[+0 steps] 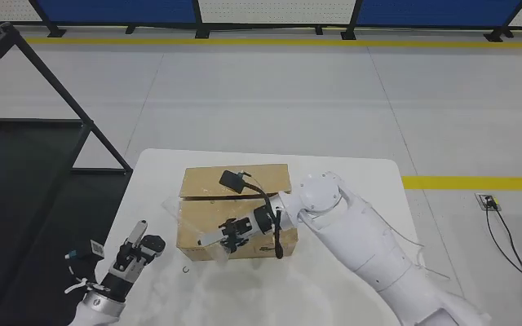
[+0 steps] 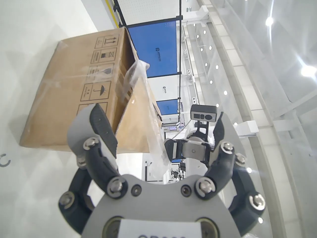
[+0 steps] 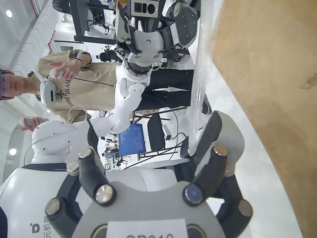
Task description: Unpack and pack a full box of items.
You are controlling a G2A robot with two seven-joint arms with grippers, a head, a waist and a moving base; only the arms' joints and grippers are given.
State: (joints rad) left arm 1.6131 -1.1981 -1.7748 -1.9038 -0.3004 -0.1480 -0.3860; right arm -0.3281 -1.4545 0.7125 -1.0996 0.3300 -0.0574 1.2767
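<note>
The white table (image 1: 351,175) is carrying a brown cardboard box (image 1: 200,222) near its middle. The box is standing with one flap raised partly open on its near side. The right arm is stretching across the box from the right side of the table. The right gripper (image 1: 231,234) is hanging at the box's near face with its jaws spread wide, grasping nothing. In the right wrist view, cardboard is showing close along one side.

The left gripper (image 2: 158,115) is hovering over the table's left near corner, well apart from the box. It is pointing toward the box with its jaws released and nothing between them.

A strip of clear plastic film (image 2: 137,71) is hanging loose from the box's open edge. In the right wrist view it is running down beside one finger (image 3: 213,130) of the right gripper.

A small open ring (image 2: 5,161) is lying on the table just in front of the box.
</note>
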